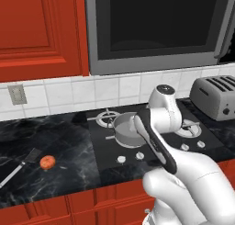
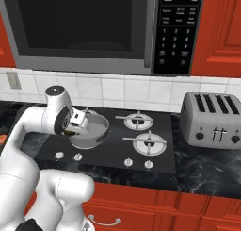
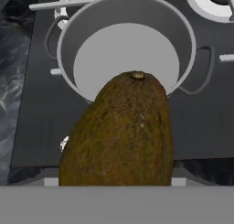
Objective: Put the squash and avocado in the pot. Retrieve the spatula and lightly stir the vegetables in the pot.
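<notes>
**Avocado hanging over the pot**

Avocado (image 3: 121,131) is sitting right in front of the hand camera, its stem end pointing toward the pot (image 3: 68,58) beyond it. The gripper (image 2: 77,124) is holding it, jaws spread wide around its dark olive-brown body (the finger tips themselves are hiding behind the fruit in the hand view). In the right base view the hand is hovering at the near left rim of the pot (image 2: 101,131), above the stove (image 2: 155,164).

The pot is standing on the front left burner, grey and round, with small loop handles sticking out on either side, and its inside is showing bare grey metal. Three more burners are lying around it, with a row of white knobs (image 1: 121,159) running along the stove's front edge.

Well off to the left, on the black marble counter (image 1: 55,141), the squash (image 1: 47,162) is resting as a small orange-red lump. The spatula (image 1: 20,166) is lying just beside it on its left, dark blade near the squash and silver handle slanting down toward the counter's front edge.

A toaster (image 2: 212,119) is sitting on the counter to the right of the stove, and a microwave (image 2: 94,27) is hanging above it between red cabinets (image 1: 41,31).
</notes>
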